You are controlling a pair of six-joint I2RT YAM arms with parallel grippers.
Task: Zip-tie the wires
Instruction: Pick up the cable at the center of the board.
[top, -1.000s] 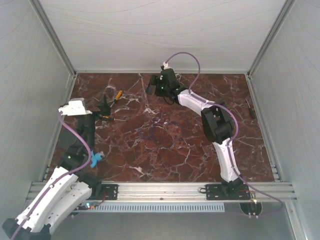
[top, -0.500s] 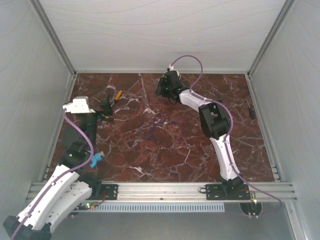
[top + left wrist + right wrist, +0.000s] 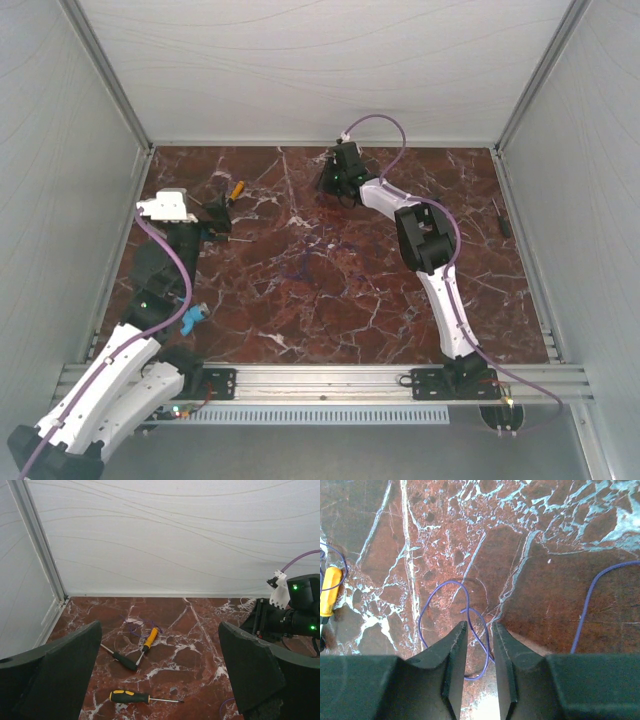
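In the right wrist view a thin purple wire (image 3: 449,583) curls in a loop on the marble. Its strands run into the narrow gap of my right gripper (image 3: 479,625), whose jaws stand close together, one on each side of the strands, without pinching them. Another purple strand (image 3: 585,605) lies to the right. From above, the right gripper (image 3: 330,185) is at the back middle of the table. My left gripper (image 3: 157,680) is wide open over the screwdrivers at the back left, holding nothing. More purple wire (image 3: 135,630) lies there. I cannot make out the zip tie.
An orange-handled screwdriver (image 3: 151,637), a black one (image 3: 122,660) and a black-and-yellow one (image 3: 129,696) lie ahead of the left gripper. A short dark stick (image 3: 503,220) lies by the right wall. White walls close off the back and both sides.
The right gripper has shifted slightly right at the back and its jaws have narrowed around the wire. The left arm has barely moved.
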